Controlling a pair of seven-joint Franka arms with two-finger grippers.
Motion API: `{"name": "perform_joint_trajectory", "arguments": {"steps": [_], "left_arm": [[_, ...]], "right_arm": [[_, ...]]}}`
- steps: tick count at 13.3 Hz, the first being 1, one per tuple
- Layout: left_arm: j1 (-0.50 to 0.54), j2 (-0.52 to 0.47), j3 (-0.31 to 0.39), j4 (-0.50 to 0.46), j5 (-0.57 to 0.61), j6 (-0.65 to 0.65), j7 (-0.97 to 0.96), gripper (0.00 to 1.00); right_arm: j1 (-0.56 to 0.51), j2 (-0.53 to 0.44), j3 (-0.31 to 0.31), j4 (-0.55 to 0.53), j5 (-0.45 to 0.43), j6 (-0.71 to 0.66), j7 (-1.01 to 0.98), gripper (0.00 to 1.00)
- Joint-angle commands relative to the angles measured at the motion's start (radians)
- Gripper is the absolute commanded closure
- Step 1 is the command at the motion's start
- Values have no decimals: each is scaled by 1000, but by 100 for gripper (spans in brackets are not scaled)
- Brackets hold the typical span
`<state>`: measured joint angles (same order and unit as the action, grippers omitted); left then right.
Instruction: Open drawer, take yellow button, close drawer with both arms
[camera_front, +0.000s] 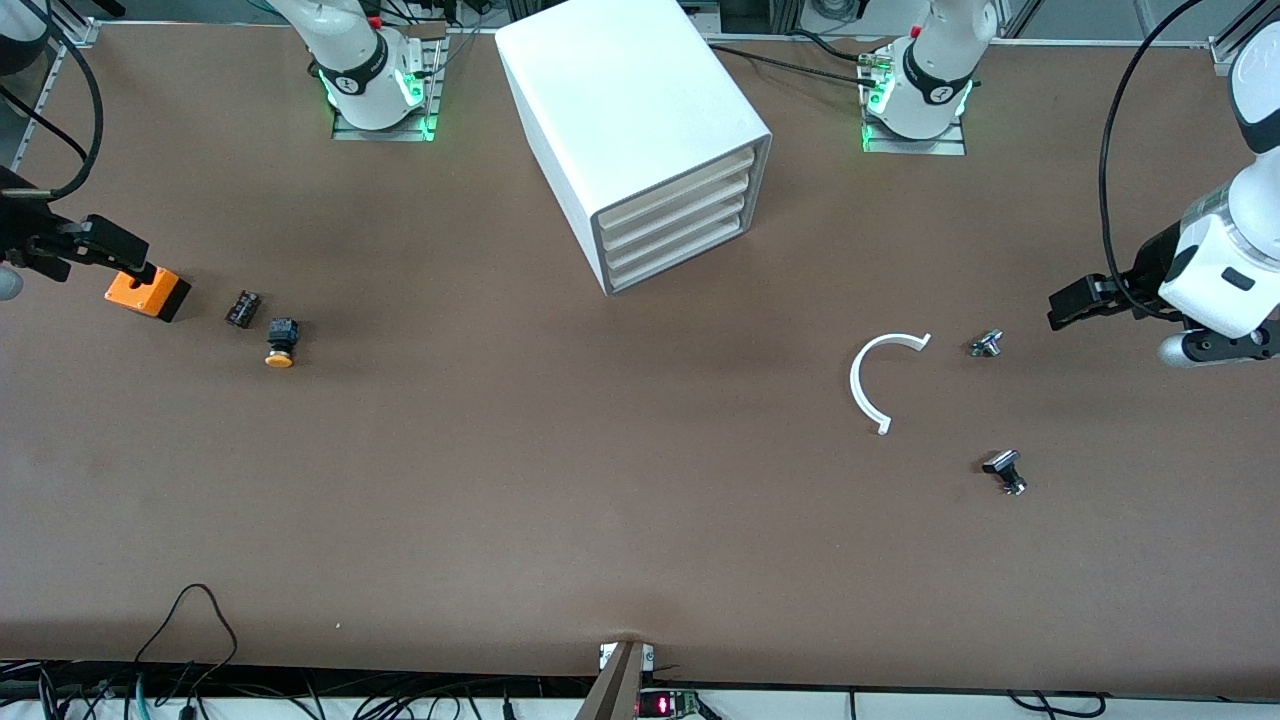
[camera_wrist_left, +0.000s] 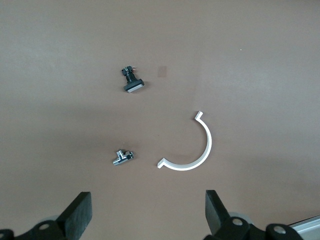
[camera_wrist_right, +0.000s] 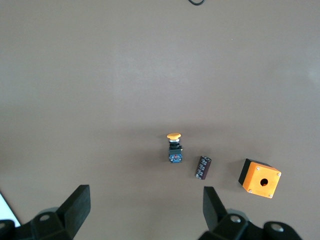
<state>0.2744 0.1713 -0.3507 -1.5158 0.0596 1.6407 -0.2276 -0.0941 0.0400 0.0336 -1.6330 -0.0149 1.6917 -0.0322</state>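
white and boxy, the cabinet (camera_front: 632, 120) sits near the arms' bases, between them. its top drawer (camera_front: 675, 185) is shut, like the three under it, so no part of the job looks done yet.

the button (camera_front: 281, 341) is not in the drawer. it lies on the brown table (camera_front: 600, 520) toward the right arm's end, on its side with its yellow cap pointing at the front camera. just beside it lie a small dark piece (camera_front: 242, 308) and an orange cube (camera_front: 148, 292).

the right gripper (camera_front: 100, 245) hangs over the table by the orange cube, jaws wide apart, holding nothing. the left gripper (camera_front: 1075, 303) hangs over the left arm's end, jaws wide apart and empty too. below it lie a white curved piece (camera_front: 872, 380) and two small metal parts (camera_front: 987, 344). both arms seem parked out at the sides, maybe so the drawer's front stays free to reach.
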Motion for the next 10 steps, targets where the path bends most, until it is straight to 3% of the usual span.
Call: {"name": "perform_joint_trajectory", "arguments": {"steps": [1, 10], "left_arm": [[2, 11, -8, 26, 22, -18, 19, 0], [-1, 5, -14, 25, 9, -4, 17, 0]], "right_arm": [[68, 0, -60, 18, -10, -24, 23, 0], [85, -5, -76, 39, 0, -27, 25, 0]]}}
